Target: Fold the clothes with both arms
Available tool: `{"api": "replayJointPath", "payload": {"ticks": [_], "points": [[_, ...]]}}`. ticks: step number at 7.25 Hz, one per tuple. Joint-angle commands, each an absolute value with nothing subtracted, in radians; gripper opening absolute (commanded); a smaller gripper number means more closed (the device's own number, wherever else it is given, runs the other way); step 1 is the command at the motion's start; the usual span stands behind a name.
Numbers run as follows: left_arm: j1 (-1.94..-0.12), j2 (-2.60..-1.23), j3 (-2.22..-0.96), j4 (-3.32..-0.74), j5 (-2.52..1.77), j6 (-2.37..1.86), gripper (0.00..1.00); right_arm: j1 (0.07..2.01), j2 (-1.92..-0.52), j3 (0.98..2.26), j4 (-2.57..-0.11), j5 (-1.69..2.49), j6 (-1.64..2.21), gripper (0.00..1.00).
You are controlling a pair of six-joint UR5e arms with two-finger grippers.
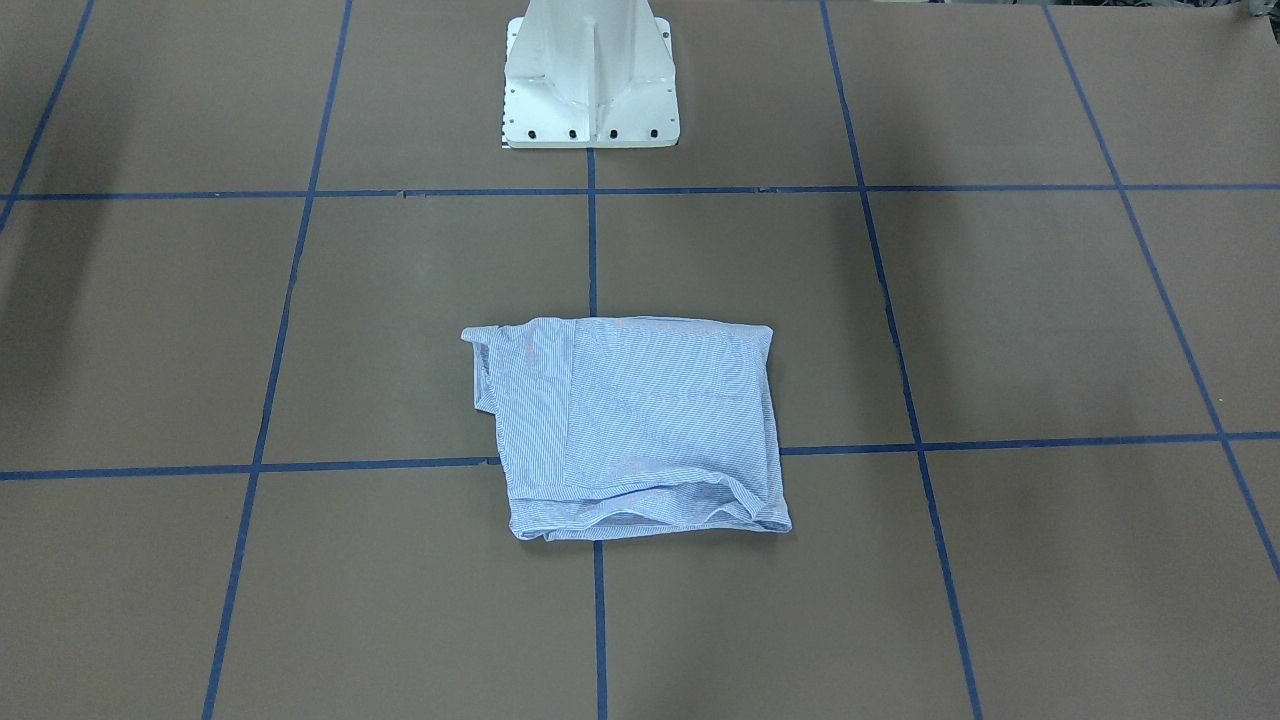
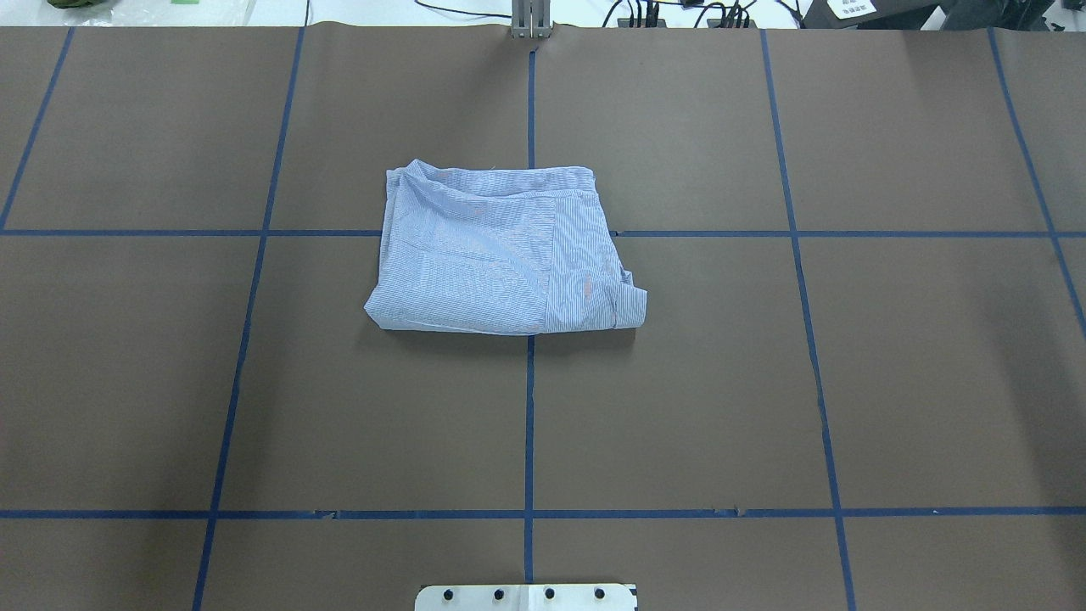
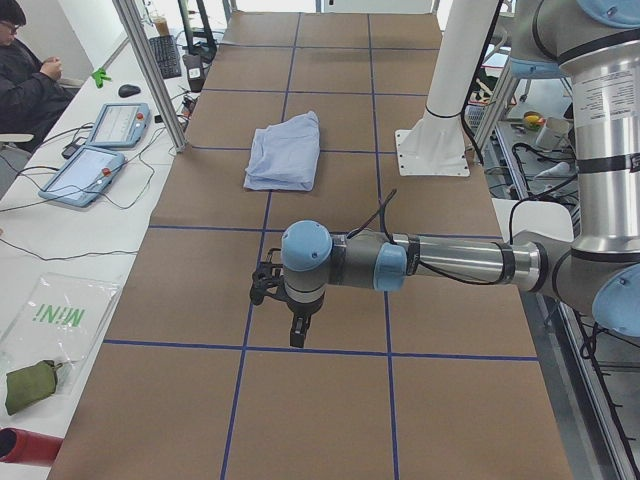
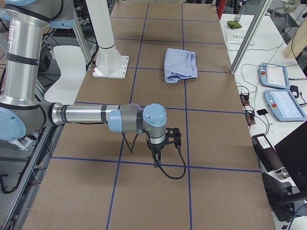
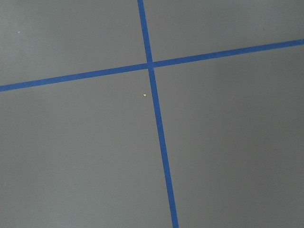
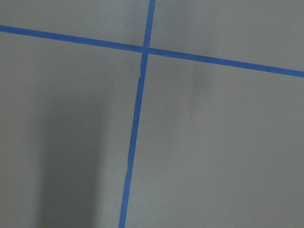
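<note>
The left fingers (image 3: pixel 298 335) are hanging point-down over the bench (image 2: pixel 764 382) near one end, and the right fingers (image 4: pixel 156 160) are hanging likewise near the other. Whether either pair is open or closed cannot be told. The shirt (image 2: pixel 488 255) is lying folded into a rough rectangle mid-bench, well apart from both, straddling a crossing of blue tape lines (image 2: pixel 529 424). Brown surface is running wide around all its edges. Its collar cannot be made out.
</note>
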State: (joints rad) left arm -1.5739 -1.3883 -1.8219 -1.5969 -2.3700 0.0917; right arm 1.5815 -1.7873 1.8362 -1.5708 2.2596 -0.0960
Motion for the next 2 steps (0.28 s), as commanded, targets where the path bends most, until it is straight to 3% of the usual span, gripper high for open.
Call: {"api": "replayJointPath", "payload": {"ticks": [1,2], "points": [[-1.574,-1.388,-1.822,-1.597,-2.37,0.089,1.0,1.582,-1.789,1.836,-1.571,2.26,-0.097,1.0],[-1.574,-1.388,-1.821,-1.597,-2.37,0.089,1.0,1.582,-1.789,1.836,-1.571,2.26,-0.097,1.0]]}}
